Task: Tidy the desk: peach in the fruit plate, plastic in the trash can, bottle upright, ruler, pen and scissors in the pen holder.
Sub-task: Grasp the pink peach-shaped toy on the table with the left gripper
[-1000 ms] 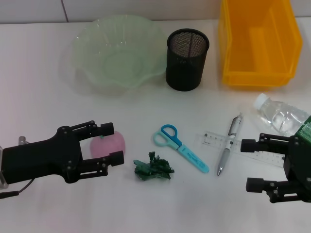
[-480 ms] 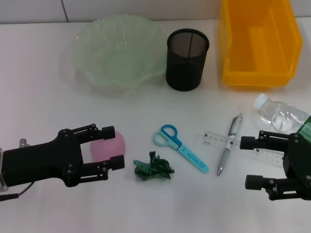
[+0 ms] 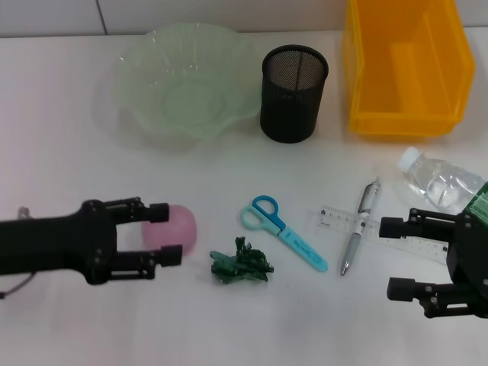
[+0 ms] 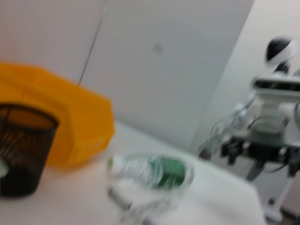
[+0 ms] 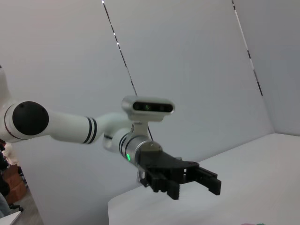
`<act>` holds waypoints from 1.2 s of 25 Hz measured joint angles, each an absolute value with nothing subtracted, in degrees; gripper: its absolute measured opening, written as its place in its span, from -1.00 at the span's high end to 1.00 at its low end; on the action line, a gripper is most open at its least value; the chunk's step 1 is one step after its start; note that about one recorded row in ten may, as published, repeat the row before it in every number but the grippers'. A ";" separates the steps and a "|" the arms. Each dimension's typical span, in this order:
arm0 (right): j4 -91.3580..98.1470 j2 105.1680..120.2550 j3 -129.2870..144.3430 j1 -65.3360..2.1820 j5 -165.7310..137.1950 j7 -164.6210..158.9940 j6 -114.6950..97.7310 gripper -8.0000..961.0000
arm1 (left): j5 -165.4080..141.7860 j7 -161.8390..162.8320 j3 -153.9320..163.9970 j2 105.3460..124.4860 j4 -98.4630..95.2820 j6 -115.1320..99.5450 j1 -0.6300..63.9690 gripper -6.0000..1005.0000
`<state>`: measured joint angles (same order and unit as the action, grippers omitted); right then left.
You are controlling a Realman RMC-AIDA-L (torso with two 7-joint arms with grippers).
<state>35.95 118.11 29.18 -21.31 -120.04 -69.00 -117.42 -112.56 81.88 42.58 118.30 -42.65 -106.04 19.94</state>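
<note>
The peach sits on the desk below the spread fingers of the left gripper, round, with no long axis to read. Since a second ago that gripper has drawn back toward the left edge, so only its fingertips are over the fruit. The right gripper hangs open beside the lying bottle.
</note>
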 joint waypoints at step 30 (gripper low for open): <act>35.60 117.75 27.58 -20.86 -119.96 -69.06 -117.42 -0.62 | -123.25 91.58 58.10 118.94 -52.09 -85.03 25.12 -0.23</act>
